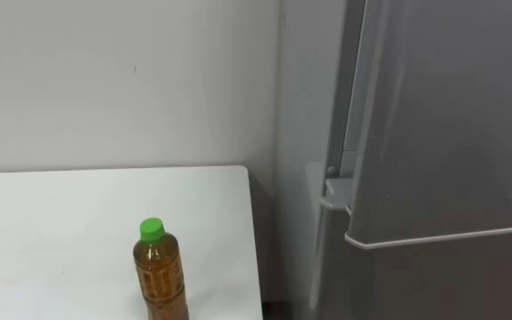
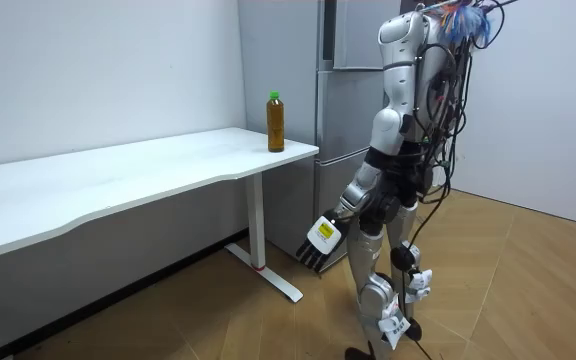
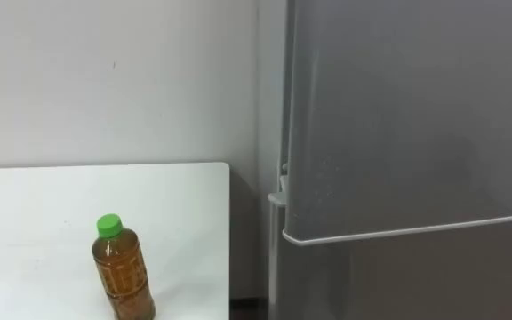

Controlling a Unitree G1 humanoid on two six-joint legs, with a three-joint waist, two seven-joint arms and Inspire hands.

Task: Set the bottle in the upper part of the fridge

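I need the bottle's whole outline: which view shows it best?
The room view: the bottle stands whole on the table corner. Both eye views show it nearer, base cut off.

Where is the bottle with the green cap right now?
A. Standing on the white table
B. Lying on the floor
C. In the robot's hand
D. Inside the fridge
A: the bottle stands upright on the white table, near the end beside the fridge, while the robot's left hand hangs empty at its side.
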